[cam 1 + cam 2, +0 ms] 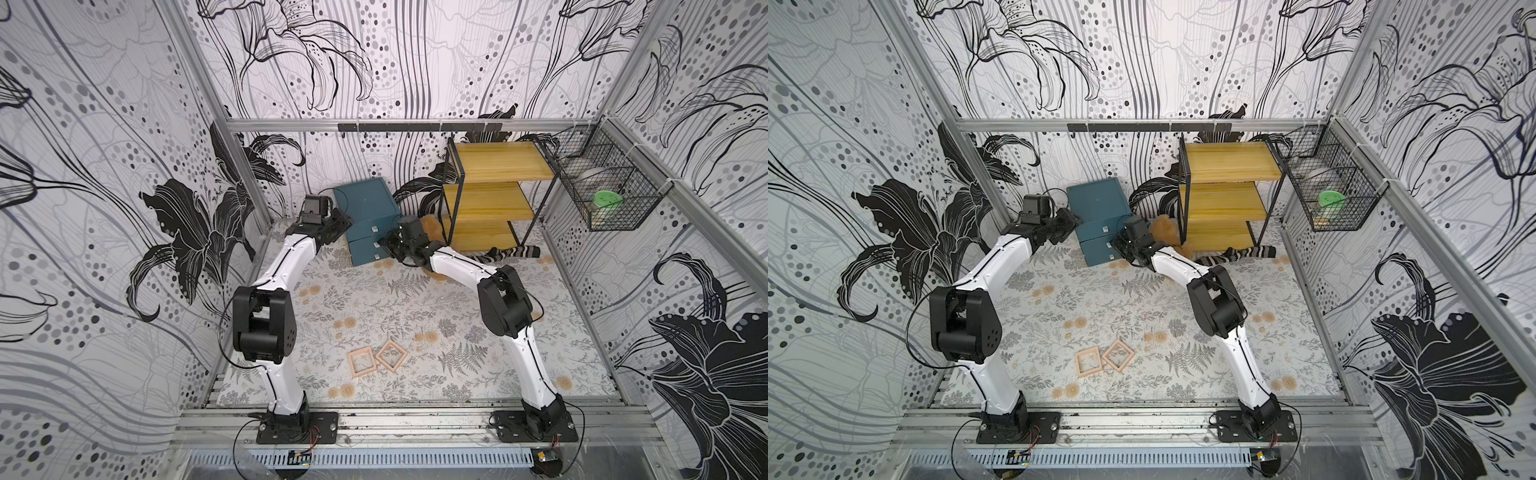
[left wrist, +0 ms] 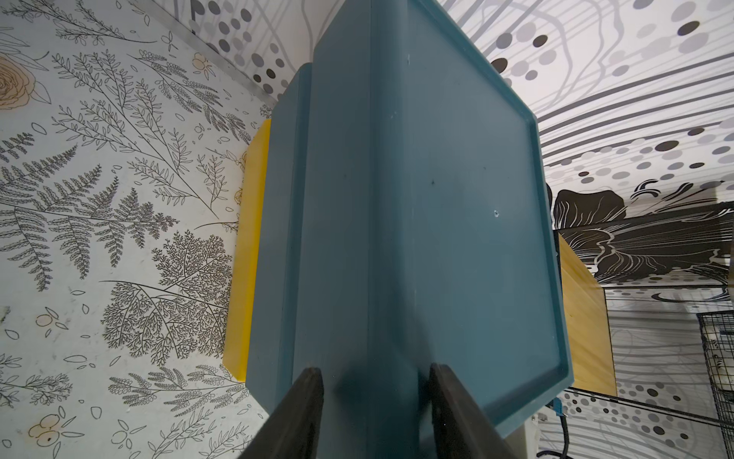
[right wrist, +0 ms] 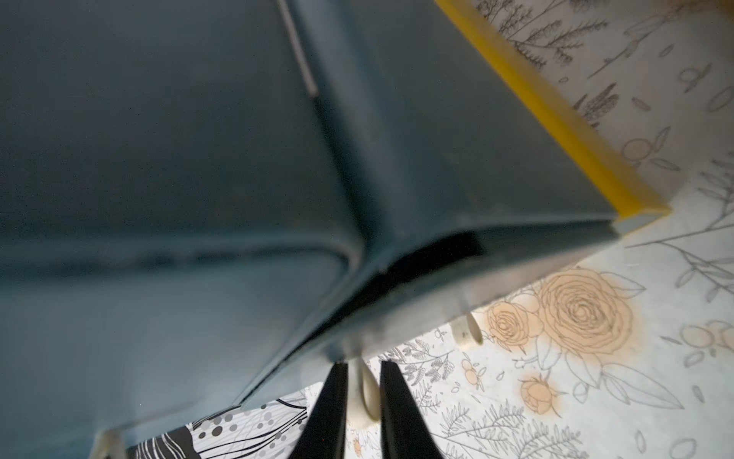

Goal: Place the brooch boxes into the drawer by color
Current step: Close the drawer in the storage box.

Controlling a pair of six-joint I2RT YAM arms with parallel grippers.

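Drawer unlabelled: left fingers straddle its corner; right fingers near knob.

Robot test cell in a lab, not a home. Alu-profile frame w/ printed floral wall panels; two arms bolted to a base rail, floral-print surface.

You had a dark teal drawer with pale knobs, on a yellow base. Two pale pinkish-wood brooch boxes lay near the front edge of the white table cover, printed with grey ferns and tan roses. The shelf rack was yellow with black frame; walls showed black-and-grey lilies and dots
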